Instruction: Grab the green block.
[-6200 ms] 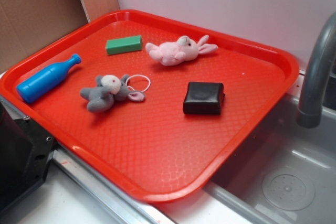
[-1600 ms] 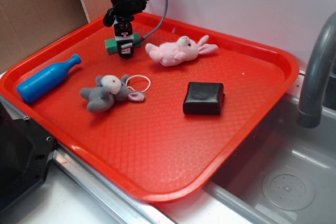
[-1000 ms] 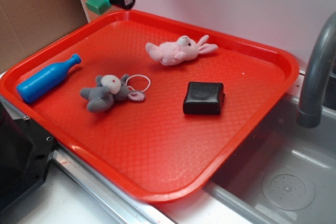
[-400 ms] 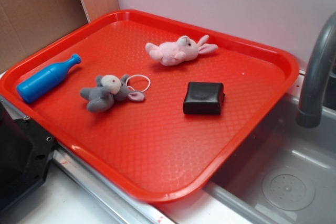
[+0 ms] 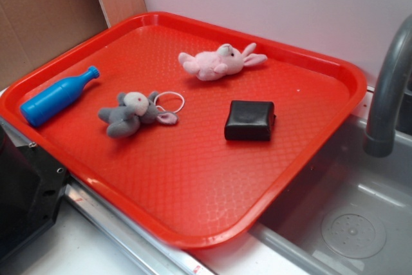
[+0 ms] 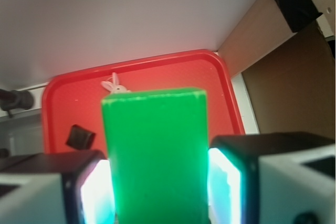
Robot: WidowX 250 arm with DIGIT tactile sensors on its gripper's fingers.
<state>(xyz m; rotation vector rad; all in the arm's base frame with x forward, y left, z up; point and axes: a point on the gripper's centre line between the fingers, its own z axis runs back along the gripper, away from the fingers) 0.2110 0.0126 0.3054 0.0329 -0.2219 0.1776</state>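
In the wrist view the green block (image 6: 156, 156) fills the middle of the frame, a flat-sided green bar held between my two fingers. My gripper (image 6: 160, 192) is shut on it, high above the red tray (image 6: 218, 85). One fingertip (image 6: 228, 182) presses its right side, the other its left. In the exterior view neither the gripper nor the green block shows.
The red tray (image 5: 322, 59) holds a pink plush rabbit (image 5: 219, 61), a grey plush toy (image 5: 132, 113), a blue bottle (image 5: 56, 96) and a black square pad (image 5: 250, 120). A grey faucet (image 5: 389, 88) and sink stand at the right. Cardboard lies behind at the left.
The gripper closed on the green block at the tray's back, lifted it up and left, and has risen out of the exterior view with it. The other objects have not moved.
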